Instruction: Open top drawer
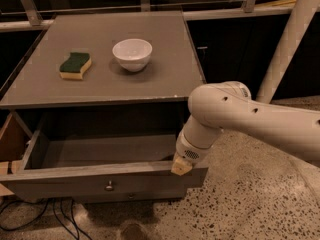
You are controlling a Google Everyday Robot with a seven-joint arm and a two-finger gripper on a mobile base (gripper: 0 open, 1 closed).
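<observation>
The grey top drawer [65,181] stands pulled far out of the cabinet, its inside showing bare. Its small round metal knob [109,186] sits at the centre of the front panel. My gripper [181,165] is at the drawer's front right corner, its yellowish tip resting on the top edge of the front panel. The white arm reaches in from the right.
On the grey cabinet top [165,79] stand a white bowl [132,54] and a green-and-yellow sponge [75,65]. A lower drawer front [150,195] shows below. Cables [60,216] lie on the speckled floor at the left. A white post [287,39] rises at the right.
</observation>
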